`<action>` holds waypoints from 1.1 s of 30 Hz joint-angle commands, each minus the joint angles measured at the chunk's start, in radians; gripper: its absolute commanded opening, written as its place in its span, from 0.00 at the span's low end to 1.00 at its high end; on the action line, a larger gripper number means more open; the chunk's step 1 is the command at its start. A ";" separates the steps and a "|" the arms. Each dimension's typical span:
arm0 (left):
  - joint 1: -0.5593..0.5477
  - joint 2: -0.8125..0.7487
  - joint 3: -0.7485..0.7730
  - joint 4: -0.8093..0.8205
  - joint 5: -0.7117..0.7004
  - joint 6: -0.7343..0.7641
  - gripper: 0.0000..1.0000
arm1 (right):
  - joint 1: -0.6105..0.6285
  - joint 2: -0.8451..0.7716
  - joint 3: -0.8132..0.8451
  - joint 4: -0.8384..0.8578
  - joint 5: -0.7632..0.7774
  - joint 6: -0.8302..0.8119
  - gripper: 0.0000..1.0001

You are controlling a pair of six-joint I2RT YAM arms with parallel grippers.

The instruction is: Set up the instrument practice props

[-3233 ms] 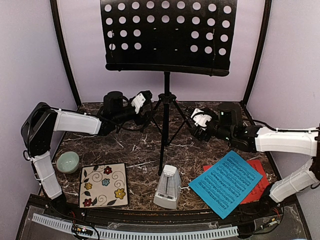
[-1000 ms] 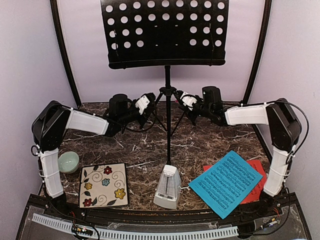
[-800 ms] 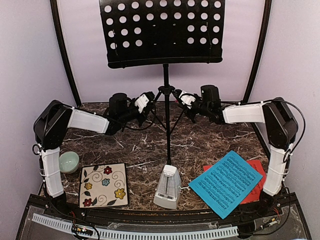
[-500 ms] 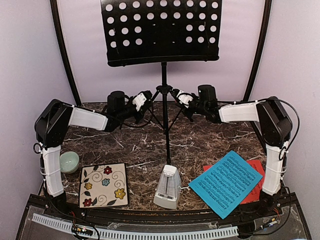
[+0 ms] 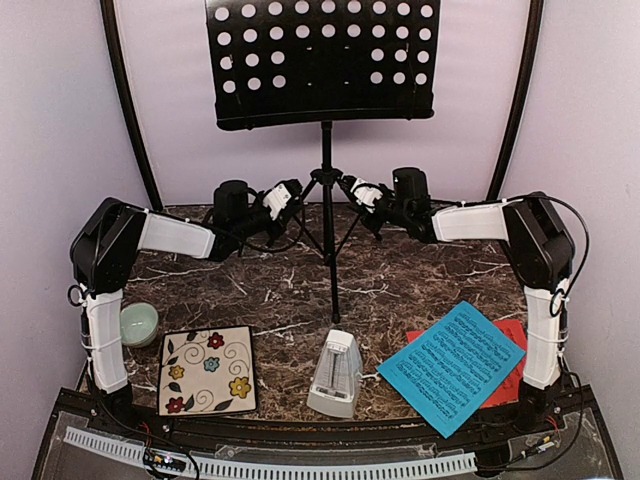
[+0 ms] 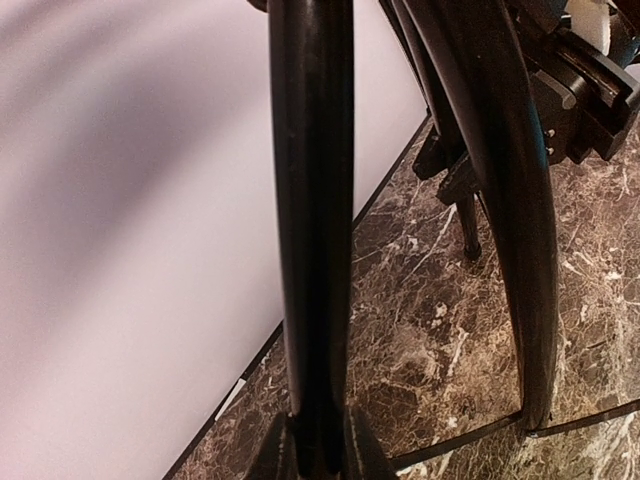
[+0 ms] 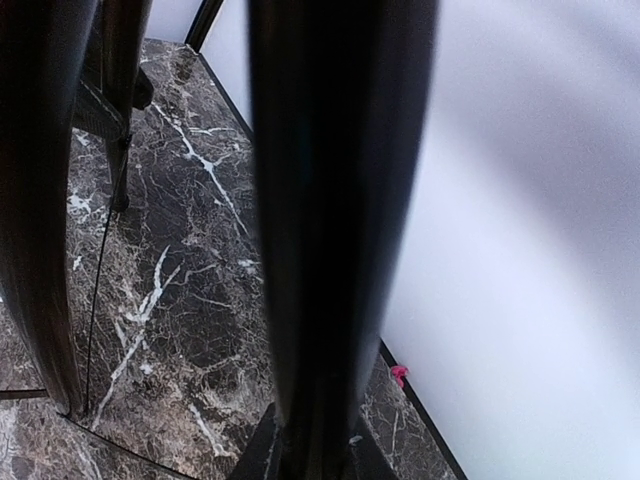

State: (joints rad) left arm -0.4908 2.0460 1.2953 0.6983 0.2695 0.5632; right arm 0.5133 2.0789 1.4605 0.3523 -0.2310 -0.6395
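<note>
**Both arms are gripping the stand high on its legs to steady it**

The music stand point(image 5: 325, 160) is standing upright at the back middle of the table point(image 5: 420, 290), with its perforated desk point(image 5: 325, 108) riding high above both arms and facing forward. That height is probably making it top-heavy, which would explain why the arms are holding it by the tripod legs point(image 6: 310, 200) and not by the desk.

The left gripper point(image 5: 297, 198) is reaching in from the left with its jaws nearly closed around one black leg tube. In the left wrist view the tube is running straight down between the fingers. The right gripper point(image 5: 347, 187) is mirroring this from the other side, its jaws likewise narrowed onto a leg tube that is filling the right wrist view. Pinching from both sides appears to be stopping the stand from twisting or tipping while its position is being settled.

The metronome point(image 5: 335, 375) is sitting near the front centre, just in front of the stand's near foot and untouched. The blue sheet point(image 5: 450, 365) is lying flat at the near right, overlapping the red sheet point(image 5: 515, 340), and neither is on the desk yet. Those steps seem to be waiting on the stand.

The bowl point(image 5: 138, 323) and the flowered tile point(image 5: 207, 370) are resting at the near left, well apart from the stand.
</note>
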 commanded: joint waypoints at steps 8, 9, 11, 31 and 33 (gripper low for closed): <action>-0.009 -0.022 0.033 0.048 0.010 -0.017 0.29 | -0.005 -0.060 -0.061 0.164 -0.012 -0.020 0.49; -0.010 -0.025 0.028 0.048 0.010 -0.022 0.31 | -0.002 -0.064 -0.067 0.167 -0.015 -0.018 0.53; -0.012 -0.033 0.018 0.052 0.013 -0.029 0.38 | 0.003 -0.076 -0.081 0.177 -0.015 -0.016 0.61; -0.020 -0.174 -0.167 0.090 0.024 -0.130 0.80 | 0.030 -0.231 -0.278 0.237 0.026 0.029 1.00; -0.021 -0.188 -0.184 0.091 0.018 -0.141 0.81 | 0.033 -0.244 -0.292 0.239 0.030 0.036 1.00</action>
State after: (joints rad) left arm -0.5087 1.9327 1.1500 0.7547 0.2806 0.4633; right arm 0.5343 1.8854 1.1973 0.5449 -0.2115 -0.6285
